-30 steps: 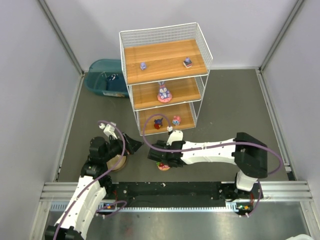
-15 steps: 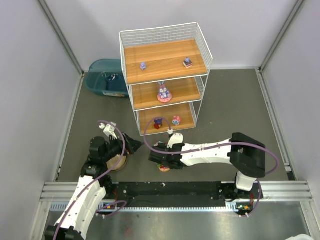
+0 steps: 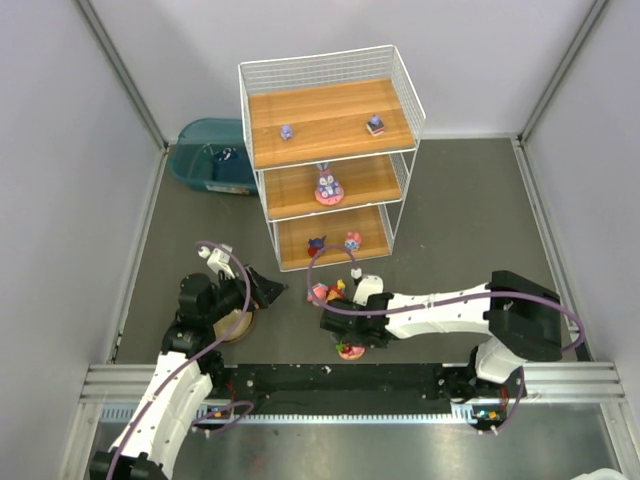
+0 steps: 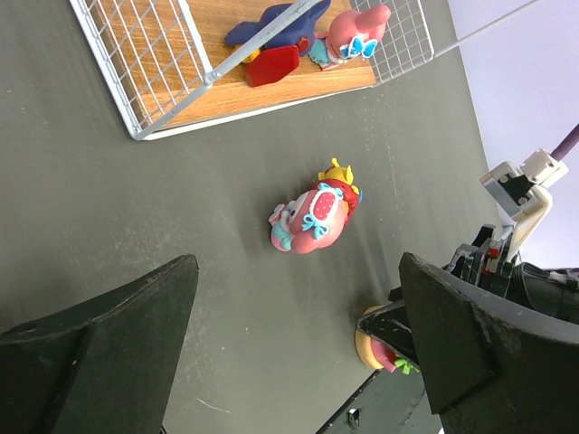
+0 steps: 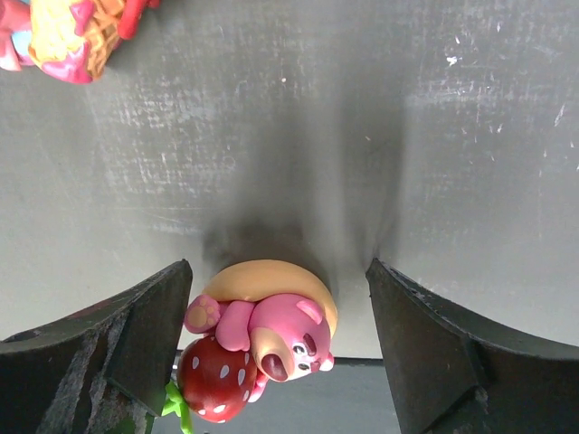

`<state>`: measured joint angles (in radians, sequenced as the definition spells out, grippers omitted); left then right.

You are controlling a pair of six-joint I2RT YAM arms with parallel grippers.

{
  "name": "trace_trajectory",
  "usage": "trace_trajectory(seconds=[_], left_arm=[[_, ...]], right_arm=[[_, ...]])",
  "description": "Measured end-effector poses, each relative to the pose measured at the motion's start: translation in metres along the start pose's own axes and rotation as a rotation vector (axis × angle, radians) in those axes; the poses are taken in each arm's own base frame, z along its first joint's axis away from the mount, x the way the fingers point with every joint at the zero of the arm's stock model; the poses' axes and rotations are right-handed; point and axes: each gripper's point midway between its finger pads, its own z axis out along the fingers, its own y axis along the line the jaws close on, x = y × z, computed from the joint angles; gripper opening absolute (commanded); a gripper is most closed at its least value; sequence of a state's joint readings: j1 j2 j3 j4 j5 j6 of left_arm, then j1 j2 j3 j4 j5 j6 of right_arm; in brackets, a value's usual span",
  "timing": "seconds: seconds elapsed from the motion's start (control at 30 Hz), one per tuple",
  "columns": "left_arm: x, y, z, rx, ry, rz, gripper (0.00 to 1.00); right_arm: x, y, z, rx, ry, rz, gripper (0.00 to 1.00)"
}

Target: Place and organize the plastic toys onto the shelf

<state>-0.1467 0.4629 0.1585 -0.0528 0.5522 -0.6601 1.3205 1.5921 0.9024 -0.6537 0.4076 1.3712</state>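
Right hand (image 5: 279, 276) open, astride pink bear toy (image 5: 271, 330), not gripping. Toy judged light, rigid, glossy, likely slippery; grip across its tan base. Left hand (image 4: 298, 264) open, empty.

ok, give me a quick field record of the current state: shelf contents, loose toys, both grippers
shelf top tier: purple toy, dark and pink toy, apart
middle tier: purple-eared bunny
bottom tier: dark blue and red toy beside pink toy
table: pink and yellow toy before the shelf; pink bear with strawberry near the arm bases
left gripper: open, empty, facing the pink and yellow toy
right gripper: open, fingers either side of that bear, not gripping
other: tan bowl by left gripper; teal bin left of shelf
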Motion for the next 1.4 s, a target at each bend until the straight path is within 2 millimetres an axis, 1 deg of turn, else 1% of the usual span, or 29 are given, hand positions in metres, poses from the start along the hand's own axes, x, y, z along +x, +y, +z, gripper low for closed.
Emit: trace_trajectory(seconds=[0.13, 0.5, 0.6, 0.73, 0.9, 1.0, 1.03, 1.13, 1.27, 1.4], left_arm=[[0.000, 0.000, 0.000, 0.000, 0.001, 0.000, 0.99], [0.000, 0.000, 0.000, 0.001, 0.000, 0.000, 0.99], [0.000, 0.000, 0.000, 0.001, 0.001, 0.000, 0.99], [0.000, 0.000, 0.000, 0.003, 0.002, 0.000, 0.99], [0.001, -0.001, 0.000, 0.007, 0.006, 0.000, 0.99], [0.001, -0.001, -0.001, 0.008, 0.006, 0.000, 0.99], [0.001, -0.002, -0.001, 0.008, 0.005, 0.000, 0.99], [0.002, -0.002, -0.001, 0.011, 0.004, 0.001, 0.99], [0.002, -0.002, -0.001, 0.012, 0.004, 0.002, 0.99], [0.002, -0.002, -0.001, 0.012, 0.004, 0.002, 0.99]], right_arm=[[0.003, -0.004, -0.002, 0.002, 0.016, -0.029, 0.82], [0.009, -0.005, -0.005, 0.003, 0.051, -0.027, 0.80], [0.015, -0.004, -0.008, -0.007, 0.074, -0.045, 0.80], [0.024, -0.003, -0.013, -0.026, 0.090, -0.117, 0.80], [0.041, -0.004, -0.020, -0.048, 0.130, -0.207, 0.80], [0.046, -0.004, -0.022, -0.052, 0.141, -0.230, 0.76], [0.047, -0.005, -0.022, -0.052, 0.143, -0.234, 0.74], [0.047, -0.005, -0.022, -0.050, 0.144, -0.237, 0.68], [0.046, -0.006, -0.023, -0.053, 0.136, -0.235, 0.64], [0.045, -0.014, -0.024, -0.051, 0.124, -0.236, 0.60]])
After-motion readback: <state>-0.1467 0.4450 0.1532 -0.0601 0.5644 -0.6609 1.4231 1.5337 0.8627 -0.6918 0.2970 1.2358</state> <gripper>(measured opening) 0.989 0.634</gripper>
